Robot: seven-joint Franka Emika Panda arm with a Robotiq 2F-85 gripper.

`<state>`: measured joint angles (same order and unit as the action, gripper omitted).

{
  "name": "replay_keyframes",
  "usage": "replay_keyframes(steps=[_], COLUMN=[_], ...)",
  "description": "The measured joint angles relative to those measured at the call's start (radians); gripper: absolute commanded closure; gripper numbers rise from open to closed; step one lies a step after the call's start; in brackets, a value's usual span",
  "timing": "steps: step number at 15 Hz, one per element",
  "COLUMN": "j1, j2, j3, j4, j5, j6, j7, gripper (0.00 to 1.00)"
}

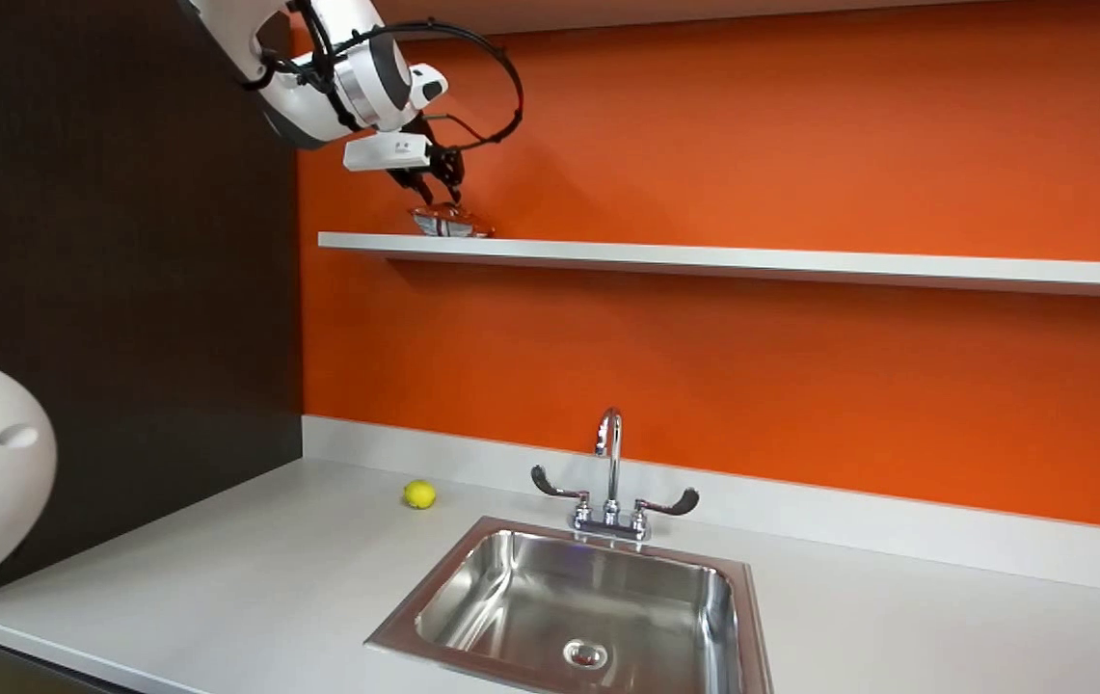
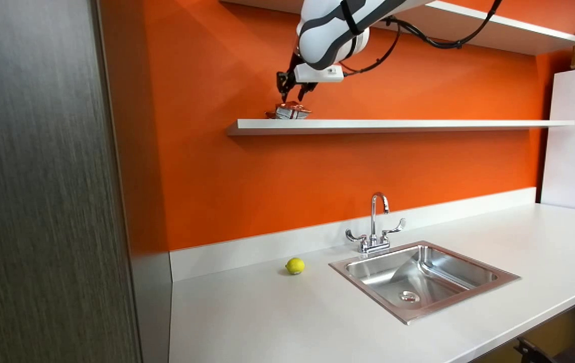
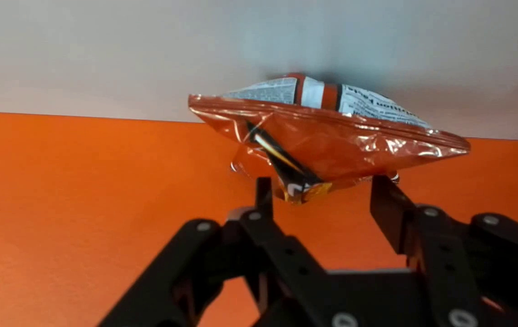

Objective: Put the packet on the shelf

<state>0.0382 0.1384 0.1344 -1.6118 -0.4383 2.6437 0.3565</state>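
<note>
The packet (image 1: 453, 223), crinkled and red-orange with white and silver panels, rests near one end of the shelf (image 1: 704, 256). It shows on the shelf (image 2: 393, 126) in both exterior views, here too as the packet (image 2: 291, 111). My gripper (image 1: 442, 200) is just above the packet, pointing down at a slant; it also shows in an exterior view (image 2: 292, 100). In the wrist view the fingers of the gripper (image 3: 321, 180) are spread apart, with the lower edge of the packet (image 3: 331, 141) near the tips. I cannot tell whether a fingertip touches it. The shelf (image 3: 104, 68) is under the packet.
A yellow lemon-like ball (image 1: 419, 494) lies on the grey countertop (image 1: 222, 559). A steel sink (image 1: 747, 617) with a faucet (image 1: 613, 472) is below the shelf. A dark panel (image 1: 125, 241) stands beside the shelf's end. An upper shelf (image 2: 509, 22) runs above.
</note>
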Motion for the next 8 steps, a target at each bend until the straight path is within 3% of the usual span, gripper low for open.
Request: replay_keyframes(steps=[1, 2, 8], j1=[0.000, 0.000, 0.044], j2=[-0.002, -0.005, -0.054], j3=[0.000, -0.001, -0.049], j4=[0.003, 0.004, 0.004], j5=[0.000, 0.000, 0.000], j6=[-0.009, -0.021, -0.110], j7=[0.001, 0.001, 0.001], gripper=[0.02, 0.00, 0.00])
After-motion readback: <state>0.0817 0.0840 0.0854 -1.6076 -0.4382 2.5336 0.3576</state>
